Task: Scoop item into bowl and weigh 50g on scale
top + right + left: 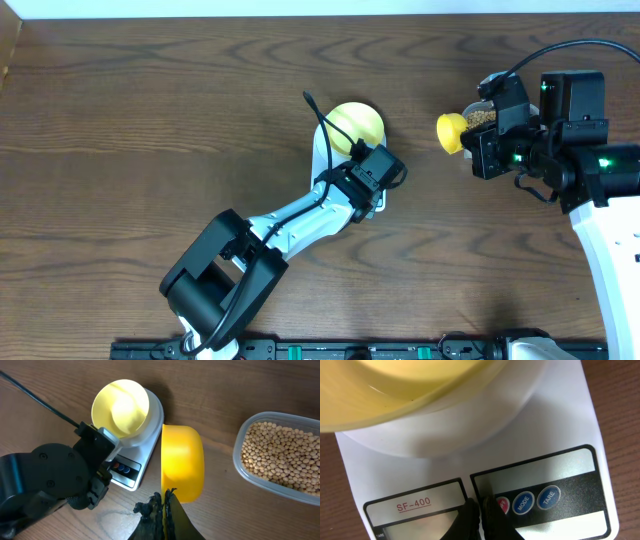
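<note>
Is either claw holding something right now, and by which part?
The right gripper holds the yellow scoop at its near end, the grip itself hidden. The left gripper holds nothing; its shut tips sit by the scale's red button.

One bowl (121, 407), one scale (150, 445), one scoop (182, 462), one tub (238, 462)

Left arm (290, 225) is spanning diagonally from the near-edge base up toward mid-table, wrist pitched down. Left gripper (480, 510) is pointing downward with its fingers (469, 517) pressed together. Right arm (585, 175) is sitting at the right side. Right gripper (164, 502) is clamping a yellow scoop (182, 462).
</note>
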`<control>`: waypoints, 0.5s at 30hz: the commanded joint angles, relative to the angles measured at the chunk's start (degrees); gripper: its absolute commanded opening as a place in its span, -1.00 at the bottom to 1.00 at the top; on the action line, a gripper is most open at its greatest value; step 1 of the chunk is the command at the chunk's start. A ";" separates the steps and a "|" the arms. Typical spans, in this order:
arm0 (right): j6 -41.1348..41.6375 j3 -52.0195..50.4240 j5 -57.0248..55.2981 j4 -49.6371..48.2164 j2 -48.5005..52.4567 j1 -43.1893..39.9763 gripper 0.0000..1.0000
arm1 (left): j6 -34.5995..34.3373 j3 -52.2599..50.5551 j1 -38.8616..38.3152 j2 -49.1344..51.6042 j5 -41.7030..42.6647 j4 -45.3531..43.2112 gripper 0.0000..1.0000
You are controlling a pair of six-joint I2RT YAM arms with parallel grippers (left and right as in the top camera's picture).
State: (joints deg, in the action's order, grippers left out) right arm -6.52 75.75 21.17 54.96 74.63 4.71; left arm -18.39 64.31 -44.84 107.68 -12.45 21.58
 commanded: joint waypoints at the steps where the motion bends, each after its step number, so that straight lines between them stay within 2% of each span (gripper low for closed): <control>1: -0.42 0.11 0.15 -0.04 0.37 -0.13 -0.98 | -0.44 -0.48 0.42 1.57 -0.04 0.17 -0.85; 5: -0.42 0.11 0.15 -0.11 0.37 -0.13 -0.98 | 3.17 -0.48 0.39 1.57 2.93 -0.55 -0.85; 15: -0.42 0.11 0.15 -0.09 0.37 -0.13 -0.98 | 4.85 -0.48 0.39 1.57 4.70 -0.85 -0.85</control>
State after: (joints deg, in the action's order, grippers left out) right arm -6.55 75.75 21.17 54.96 74.63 4.71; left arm -16.01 64.31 -44.69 107.68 -11.88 20.69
